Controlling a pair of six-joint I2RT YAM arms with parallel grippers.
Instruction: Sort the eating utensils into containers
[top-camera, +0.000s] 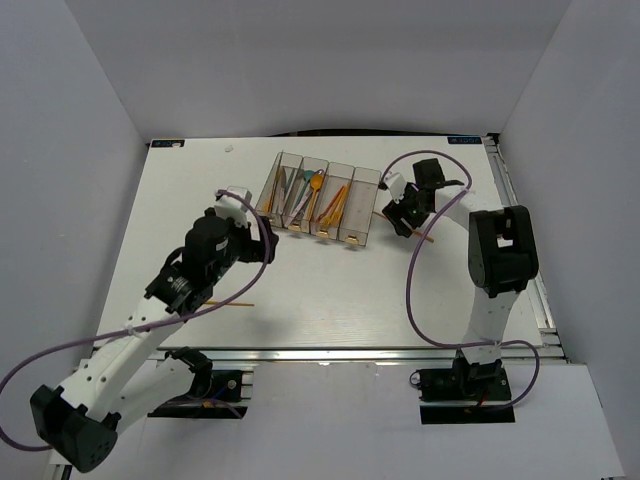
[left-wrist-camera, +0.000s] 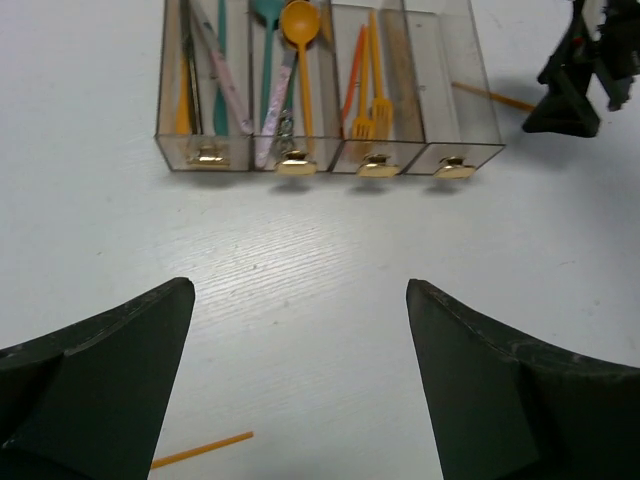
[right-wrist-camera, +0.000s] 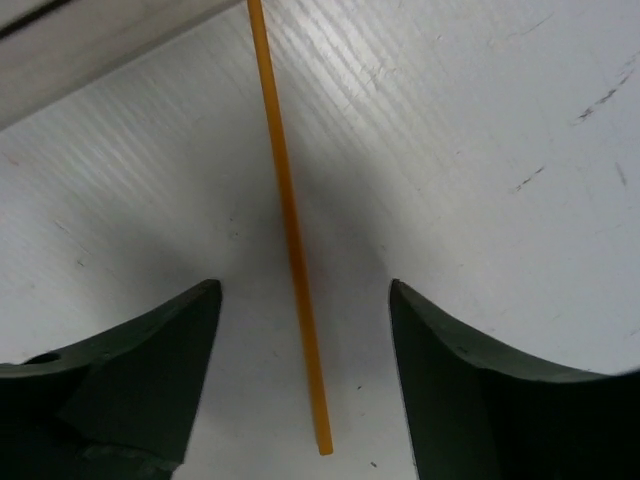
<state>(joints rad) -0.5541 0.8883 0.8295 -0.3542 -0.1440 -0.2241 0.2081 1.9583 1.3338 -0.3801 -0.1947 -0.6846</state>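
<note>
The four joined clear containers (top-camera: 362, 205) stand at the table's back middle and hold several orange, teal, red and grey utensils (top-camera: 312, 195). In the left wrist view the containers (left-wrist-camera: 455, 100) show their yellowish tags, and the rightmost one looks empty. My right gripper (top-camera: 402, 217) is open, low over the table just right of the containers. A thin orange utensil handle (right-wrist-camera: 290, 230) lies between its fingers (right-wrist-camera: 160, 350), untouched. My left gripper (top-camera: 263, 243) is open and empty in front of the containers. Another orange handle (top-camera: 236, 303) lies near the table's front edge and shows in the left wrist view (left-wrist-camera: 200, 451).
Purple cables (top-camera: 412, 280) loop from both arms over the table. White walls enclose the table on the left, back and right. The container wall (right-wrist-camera: 90, 45) is close ahead of my right gripper.
</note>
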